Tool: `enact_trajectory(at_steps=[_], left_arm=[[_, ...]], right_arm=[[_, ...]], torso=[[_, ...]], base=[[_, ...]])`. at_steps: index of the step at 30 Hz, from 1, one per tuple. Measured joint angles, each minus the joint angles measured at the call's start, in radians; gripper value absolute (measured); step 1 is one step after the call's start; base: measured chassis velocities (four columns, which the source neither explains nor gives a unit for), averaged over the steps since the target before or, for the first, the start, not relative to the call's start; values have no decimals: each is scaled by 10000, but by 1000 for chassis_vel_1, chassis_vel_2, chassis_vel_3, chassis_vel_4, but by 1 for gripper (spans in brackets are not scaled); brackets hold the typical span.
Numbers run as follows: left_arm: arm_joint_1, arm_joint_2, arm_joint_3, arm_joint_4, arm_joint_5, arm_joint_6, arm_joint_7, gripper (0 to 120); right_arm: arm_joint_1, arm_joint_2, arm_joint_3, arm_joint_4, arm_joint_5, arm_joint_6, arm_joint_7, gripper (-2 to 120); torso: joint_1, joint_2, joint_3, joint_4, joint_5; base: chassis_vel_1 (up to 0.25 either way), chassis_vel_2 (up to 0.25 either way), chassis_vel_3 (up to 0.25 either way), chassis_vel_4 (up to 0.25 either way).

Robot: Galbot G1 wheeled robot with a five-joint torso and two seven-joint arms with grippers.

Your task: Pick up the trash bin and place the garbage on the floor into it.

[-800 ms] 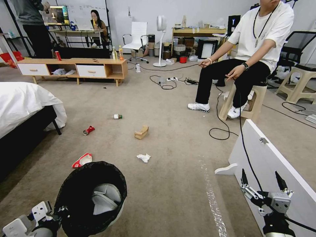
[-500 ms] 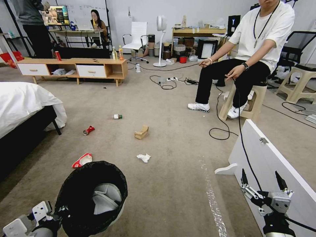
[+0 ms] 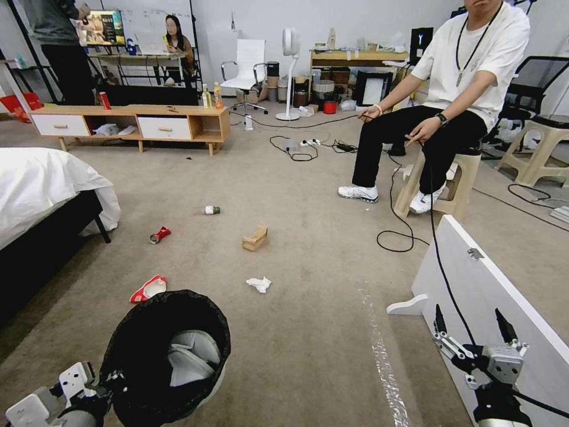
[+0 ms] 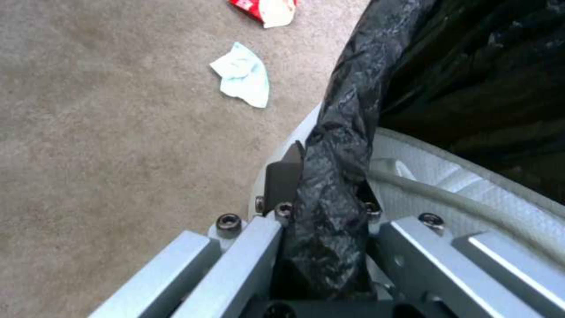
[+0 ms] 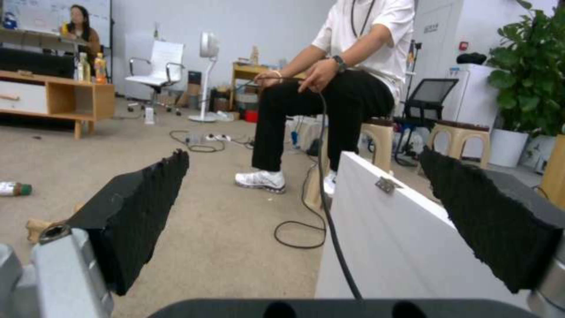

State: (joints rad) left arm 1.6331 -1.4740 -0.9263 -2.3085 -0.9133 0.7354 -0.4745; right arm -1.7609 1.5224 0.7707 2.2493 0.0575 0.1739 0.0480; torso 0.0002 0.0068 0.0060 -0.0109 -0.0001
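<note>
The trash bin (image 3: 169, 356), white with a black bag over its rim, hangs tilted at the lower left, mouth facing me. My left gripper (image 3: 112, 379) is shut on its rim; the left wrist view shows the fingers (image 4: 282, 176) pinching the bag-covered edge (image 4: 335, 132). The garbage lies on the carpet ahead: a white tissue (image 3: 259, 284), a red-and-white packet (image 3: 148, 288), a crushed red can (image 3: 159, 235), a green-capped bottle (image 3: 211, 210) and a tan paper bag (image 3: 255, 238). My right gripper (image 3: 471, 323) is open and holds nothing, low on the right.
A white board (image 3: 492, 296) leans right beside my right gripper. A person sits on a stool (image 3: 441, 184) behind it, with a black cable (image 3: 397, 237) looping on the floor. A bed (image 3: 41, 190) is on the left; a low wooden cabinet (image 3: 136, 121) stands at the back.
The bin has edged very slightly to the right in my left gripper's hold. Nothing else has moved.
</note>
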Motion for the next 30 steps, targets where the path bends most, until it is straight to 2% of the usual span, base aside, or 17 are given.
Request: enact_trajectory(at_steps=[7,30], left_arm=[[10,-11,-18,-12,-9,0,6,2],[13,-38,-18,0,1,0,16,2]], right_arm=[[0,0,0,-6,0,-1,0,100],[-3,15,-3,-59,-2,37,9,100]], torso=[[0,0,0,0,0],[0,1,0,1,0]], base=[[0,0,0,0],[75,84,78,78]])
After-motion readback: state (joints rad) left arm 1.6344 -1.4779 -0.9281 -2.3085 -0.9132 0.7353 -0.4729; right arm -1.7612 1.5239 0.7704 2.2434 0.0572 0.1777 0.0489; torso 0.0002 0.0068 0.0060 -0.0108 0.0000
